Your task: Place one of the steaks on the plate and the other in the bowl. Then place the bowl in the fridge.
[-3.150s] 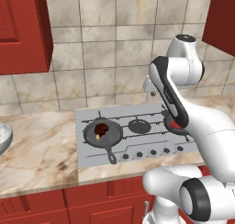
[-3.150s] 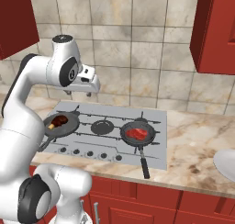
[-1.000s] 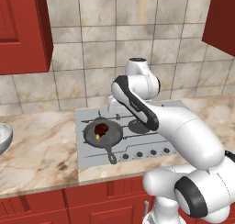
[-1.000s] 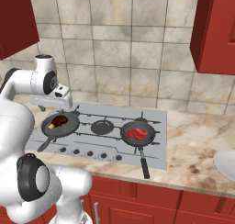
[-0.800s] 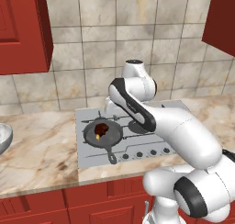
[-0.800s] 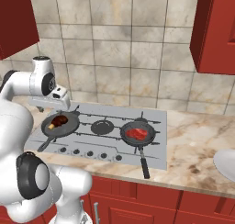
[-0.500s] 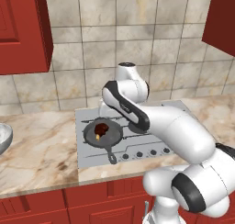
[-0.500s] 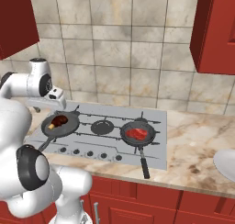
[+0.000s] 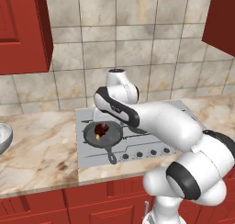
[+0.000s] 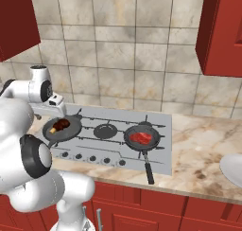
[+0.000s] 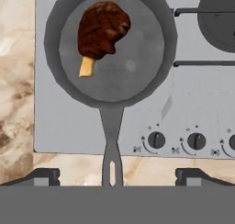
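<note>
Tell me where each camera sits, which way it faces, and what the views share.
Left base view: behind the arm on its left, looking forward and down at the stove and tiled wall; the white arm bends across the cooktop.
Right base view: behind on the right, same counter; the arm rises at lower left, a second pan with a red steak sits right.
Hand view: looks straight down on the pan holding a bone-in piece of meat; open tool at the bottom.
All three share that pan.

Robot arm [image 9: 165,122]: glossy white, rounded tubular links joined by dark grey to black joint bands; a grey cap tops its highest joint. End effector [image 11: 117,176]: two small dark fingertips, apparently blocky.
</note>
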Controlling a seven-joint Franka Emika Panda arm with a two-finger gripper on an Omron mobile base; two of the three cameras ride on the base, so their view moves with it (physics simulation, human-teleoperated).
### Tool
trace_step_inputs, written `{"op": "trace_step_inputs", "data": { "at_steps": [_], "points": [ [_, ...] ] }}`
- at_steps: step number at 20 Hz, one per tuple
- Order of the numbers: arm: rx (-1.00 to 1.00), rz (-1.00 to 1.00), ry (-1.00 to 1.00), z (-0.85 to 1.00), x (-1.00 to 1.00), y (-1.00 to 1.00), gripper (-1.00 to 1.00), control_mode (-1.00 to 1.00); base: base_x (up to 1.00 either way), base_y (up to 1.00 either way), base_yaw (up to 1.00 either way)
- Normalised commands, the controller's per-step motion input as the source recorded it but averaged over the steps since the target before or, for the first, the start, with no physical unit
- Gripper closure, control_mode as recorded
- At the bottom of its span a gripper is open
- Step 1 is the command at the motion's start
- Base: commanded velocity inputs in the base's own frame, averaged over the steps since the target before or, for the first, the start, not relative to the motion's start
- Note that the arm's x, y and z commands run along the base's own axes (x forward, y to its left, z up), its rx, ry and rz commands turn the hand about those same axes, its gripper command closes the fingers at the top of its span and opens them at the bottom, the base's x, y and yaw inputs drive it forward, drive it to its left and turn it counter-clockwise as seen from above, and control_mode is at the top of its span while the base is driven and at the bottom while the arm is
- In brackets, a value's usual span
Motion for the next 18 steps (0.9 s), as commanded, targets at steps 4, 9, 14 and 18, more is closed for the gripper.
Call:
{"op": "trace_step_inputs", "data": {
  "at_steps": [4, 9, 14, 18],
  "points": [
    [-0.01, -0.03, 0.0, -0.2, 0.15, 0.01, -1.0, -1.0, 0.0, 0.0, 0.0],
    [-0.01, -0.02, 0.0, -0.23, 0.14, 0.09, -1.0, -1.0, 0.0, 0.0, 0.0],
    [-0.02, -0.02, 0.0, -0.27, 0.2, 0.09, -1.0, -1.0, 0.0, 0.0, 0.0],
    [0.0, -0.01, 0.0, -0.2, 0.26, 0.0, -1.0, -1.0, 0.0, 0.0, 0.0]
  ]
}}
